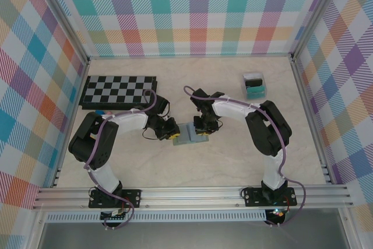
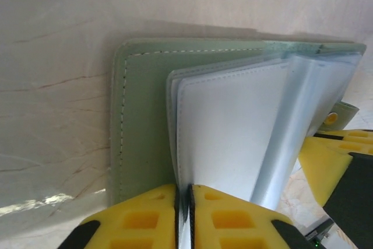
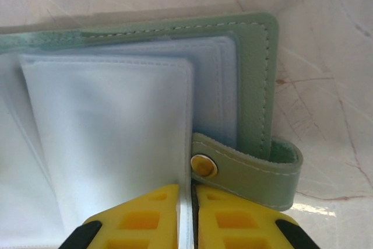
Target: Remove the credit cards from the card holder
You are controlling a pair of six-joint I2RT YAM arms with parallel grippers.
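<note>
At the bottom of each wrist view we see the left claw [image 2: 184,202] and right claw [image 3: 187,202] pinched narrow on pale inner pockets of the open green card holder [image 2: 143,121] (its snap tab [image 3: 250,170] at lower right), which lies mid-frame on the counter [image 1: 233,161]; farther off, a chessboard [image 1: 119,90] sits upper left.

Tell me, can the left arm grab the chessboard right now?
Probably not yet: the left gripper is pinching a plastic sleeve of the wallet. It would have to let go first; the chessboard lies nearby.
</note>
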